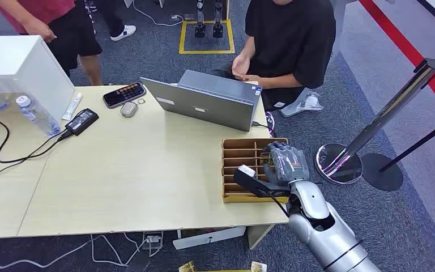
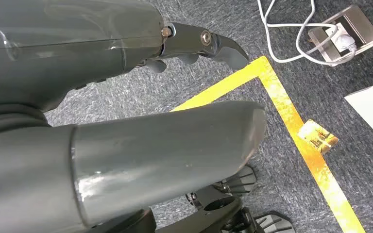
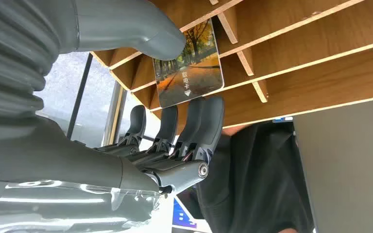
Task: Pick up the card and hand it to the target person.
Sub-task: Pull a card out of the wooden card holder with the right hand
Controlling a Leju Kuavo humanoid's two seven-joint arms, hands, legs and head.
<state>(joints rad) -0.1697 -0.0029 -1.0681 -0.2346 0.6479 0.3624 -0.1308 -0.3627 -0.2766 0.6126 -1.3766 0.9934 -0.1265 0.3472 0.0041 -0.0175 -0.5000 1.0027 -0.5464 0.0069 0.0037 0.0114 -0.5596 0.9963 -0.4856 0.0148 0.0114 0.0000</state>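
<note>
The right robot hand is open around the card, at the wooden slotted organizer near the table edge. The left robot hand hangs over the floor, holding nothing, fingers apart. Recommended: draw the card out along its slot, parallel to the dividers, before turning toward the seated person. The open laptop stands between organizer and person; open room lies right of it.

floor: grey carpet | yellow tape | table: light wood
</note>
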